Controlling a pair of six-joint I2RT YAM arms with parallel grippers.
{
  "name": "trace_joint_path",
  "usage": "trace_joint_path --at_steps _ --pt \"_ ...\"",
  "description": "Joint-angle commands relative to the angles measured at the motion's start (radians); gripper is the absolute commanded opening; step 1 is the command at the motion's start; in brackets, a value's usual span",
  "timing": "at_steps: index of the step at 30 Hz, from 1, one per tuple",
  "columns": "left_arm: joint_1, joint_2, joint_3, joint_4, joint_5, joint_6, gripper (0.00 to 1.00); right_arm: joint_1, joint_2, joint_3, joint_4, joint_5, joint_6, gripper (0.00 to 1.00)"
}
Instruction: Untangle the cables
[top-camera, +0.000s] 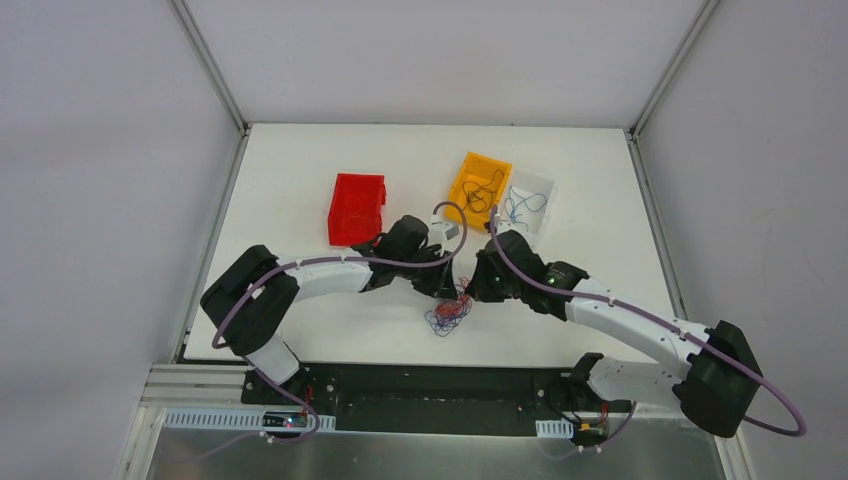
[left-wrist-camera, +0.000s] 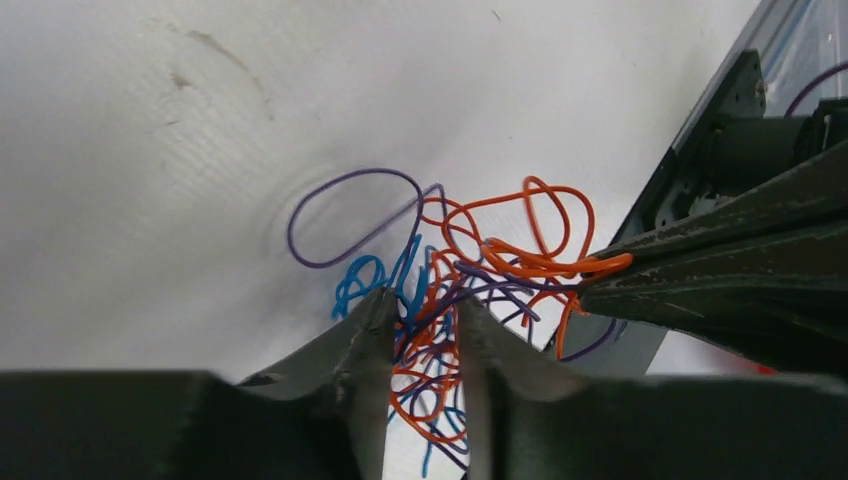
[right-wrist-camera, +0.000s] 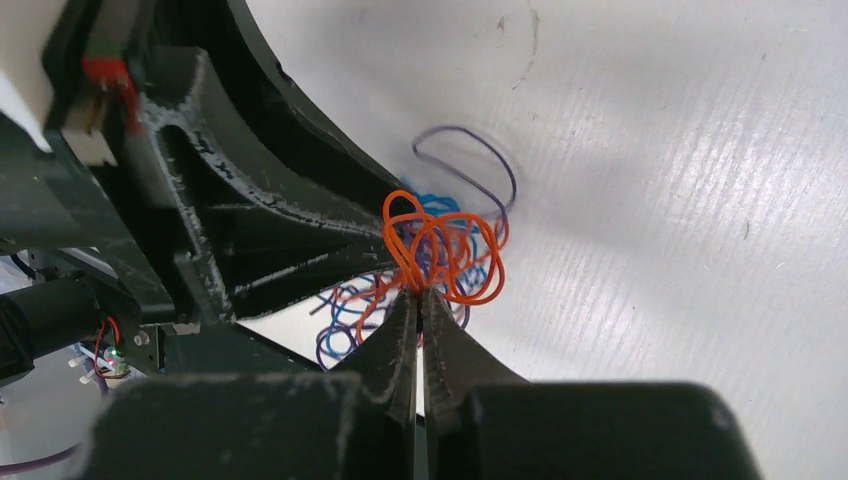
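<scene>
A tangle of thin orange, blue and purple cables (top-camera: 449, 315) lies on the white table between my two grippers. My left gripper (left-wrist-camera: 420, 312) is slightly open and straddles the tangle (left-wrist-camera: 437, 345), with several strands running loose between its fingers. My right gripper (right-wrist-camera: 420, 296) is shut on orange cable loops (right-wrist-camera: 443, 248) at the tangle's edge. It shows in the left wrist view (left-wrist-camera: 612, 268) pinching the same orange strands (left-wrist-camera: 545, 262). A purple loop (left-wrist-camera: 340, 215) lies flat beside the tangle. From above, both grippers, left (top-camera: 446, 287) and right (top-camera: 470, 294), meet just over the tangle.
A red bin (top-camera: 357, 207) stands behind the left arm. An orange bin (top-camera: 478, 184) holds black wires and a clear bin (top-camera: 528, 203) next to it holds blue wires. The table's near edge (top-camera: 400, 360) is just below the tangle.
</scene>
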Motion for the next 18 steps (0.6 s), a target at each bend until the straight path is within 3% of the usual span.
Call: trace_joint_path --at_steps 1,2,13,18 --pt "-0.015 0.019 0.016 0.098 0.085 0.003 0.10 -0.005 0.005 0.043 0.028 0.007 -0.002 0.00" --pt "-0.014 0.017 0.011 0.099 0.081 -0.002 0.00 -0.004 0.002 0.044 0.023 0.020 0.000 0.00" --pt "0.007 -0.265 -0.089 -0.267 -0.388 0.017 0.00 -0.087 -0.102 0.032 -0.224 0.359 0.089 0.00" --pt "0.148 -0.427 -0.187 -0.360 -0.419 -0.085 0.00 -0.179 -0.207 -0.032 -0.279 0.437 0.153 0.00"
